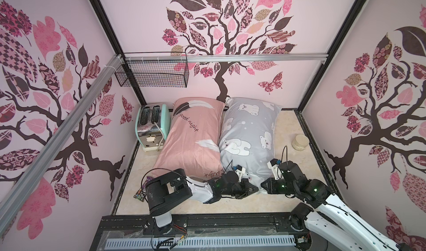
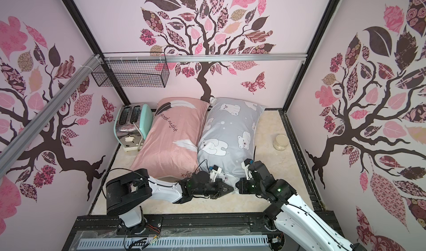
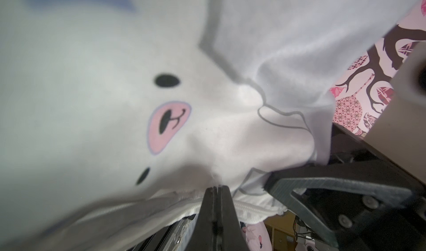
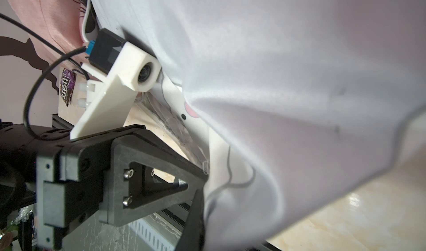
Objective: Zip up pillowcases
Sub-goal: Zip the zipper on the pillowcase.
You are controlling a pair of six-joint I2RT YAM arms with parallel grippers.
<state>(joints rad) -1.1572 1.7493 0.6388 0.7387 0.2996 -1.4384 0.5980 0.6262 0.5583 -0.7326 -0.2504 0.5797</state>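
Grey pillowcase [image 1: 249, 132]: left gripper [image 1: 256, 189], right gripper [image 1: 263, 184] both clamped on cloth by zip [image 3: 249, 211]; keep seam taut, pull straight.

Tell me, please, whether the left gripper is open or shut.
Shut: in the left wrist view the left gripper pinches the grey pillowcase at its zip edge, jaws together.

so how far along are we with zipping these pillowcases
Nothing visibly finished. In hand: the grey polar-bear pillowcase; left gripper is shut at its white zipper, right gripper pinches the fabric beside it. How much of that zipper is closed is unclear. To do: the pink feather-print pillowcase, its near edge mostly hidden behind the left arm.
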